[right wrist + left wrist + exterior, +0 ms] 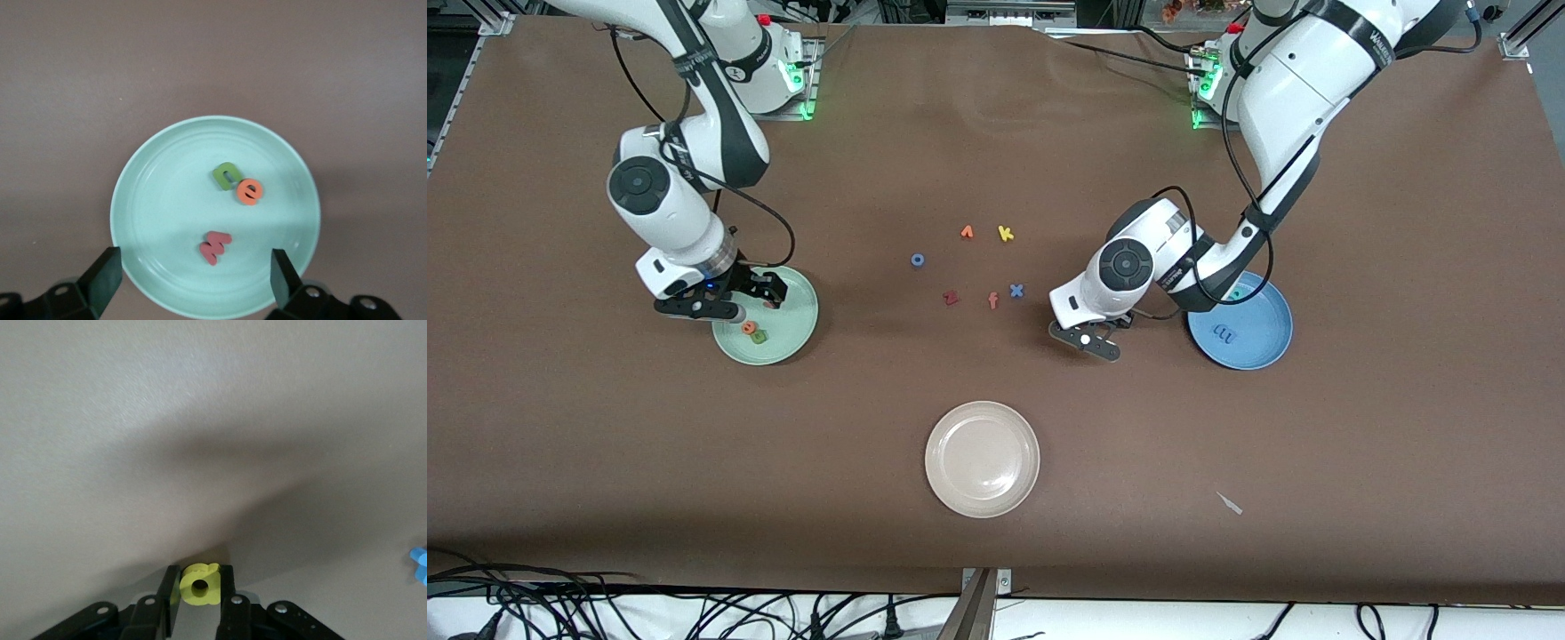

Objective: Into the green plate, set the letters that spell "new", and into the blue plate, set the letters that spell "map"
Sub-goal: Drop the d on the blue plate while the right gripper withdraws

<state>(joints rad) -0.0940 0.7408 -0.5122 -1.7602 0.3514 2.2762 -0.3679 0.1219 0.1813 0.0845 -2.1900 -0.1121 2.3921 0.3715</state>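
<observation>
The left hand [200, 590] is pinched on the yellow a [199, 585], low over the worktop [996, 133] beside the blue plate [1267, 351], where the blue m [1222, 333] lies. The right hand [193, 280] is spread over the green plate [153, 200], which holds the green n [226, 175], orange e [249, 192] and red w [214, 246].

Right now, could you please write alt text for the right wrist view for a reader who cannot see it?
A green plate on a brown table holds a green n, an orange e touching it, and a red w lying apart. The right gripper hangs open above the plate's rim.
</observation>
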